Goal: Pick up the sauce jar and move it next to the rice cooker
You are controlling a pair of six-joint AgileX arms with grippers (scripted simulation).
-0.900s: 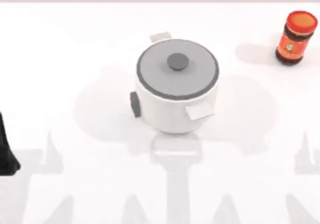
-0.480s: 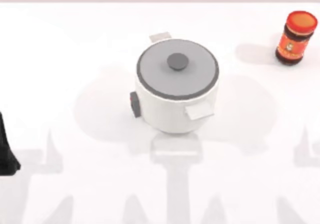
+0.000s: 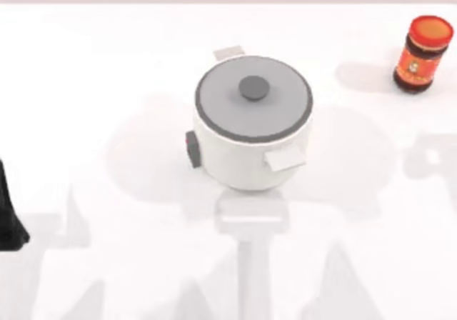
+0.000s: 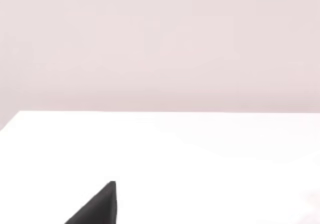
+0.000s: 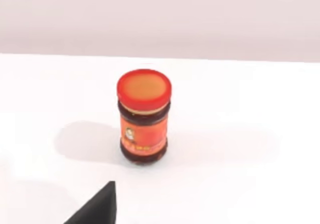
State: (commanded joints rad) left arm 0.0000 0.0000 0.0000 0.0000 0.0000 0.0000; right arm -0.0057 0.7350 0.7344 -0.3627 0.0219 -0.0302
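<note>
One arm parked far left (image 3: 8,213); sauce jar (image 3: 424,53) upright, ungrasped; hand states unclear.

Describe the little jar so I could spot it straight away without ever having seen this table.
Find the rice cooker, the big white pot mid-table. Look toward the far right corner: the sauce jar stands upright there, alone. It is small, dark brown glass, with an orange-red lid and label.

No text can be read; the sauce jar (image 5: 144,124) label (orange-red) shows only a small picture.
</note>
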